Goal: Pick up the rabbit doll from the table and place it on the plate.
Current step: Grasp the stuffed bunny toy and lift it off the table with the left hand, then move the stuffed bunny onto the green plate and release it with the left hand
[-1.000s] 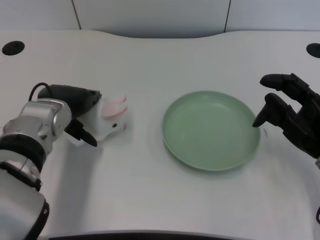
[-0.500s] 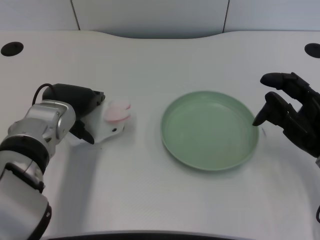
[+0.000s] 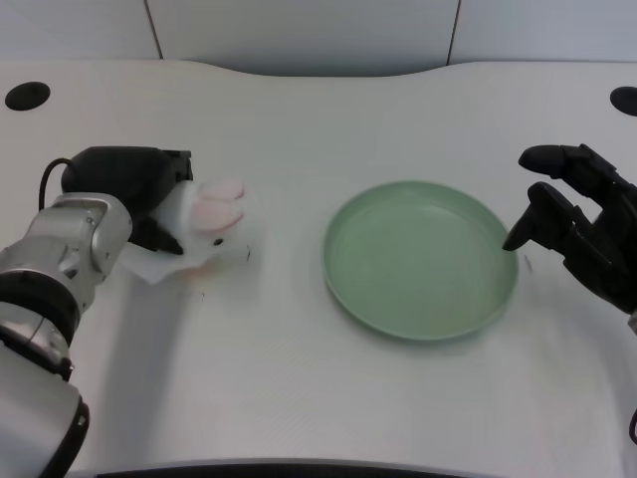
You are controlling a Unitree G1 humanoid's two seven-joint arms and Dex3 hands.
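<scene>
Rabbit doll (image 3: 206, 221), white with pink ears, sits in the grasp of the left hand (image 3: 134, 194) on the left part of the white table (image 3: 299, 119). Black fingers (image 3: 159, 237) curl around the doll's rear and underside, so the hand holds it; the exact lay of each finger is hidden behind the soft body and the palm. Pink ears point toward the table's middle, and the doll's front end leans down toward the tabletop; whether its lower edge touches the surface or hangs just above it cannot be told. A faint shadow lies beneath and to the right of it.

Green plate (image 3: 421, 259) rests flat on the table to the right of the doll, well apart from it, with bare white surface between them. Nothing lies in its shallow bowl.

Silver forearm (image 3: 60, 264) of the left arm runs from the lower left corner up to the hand. Two dark round holes mark the table's far corners, one at the left (image 3: 26, 96) and one cut by the right edge (image 3: 624, 100).
</scene>
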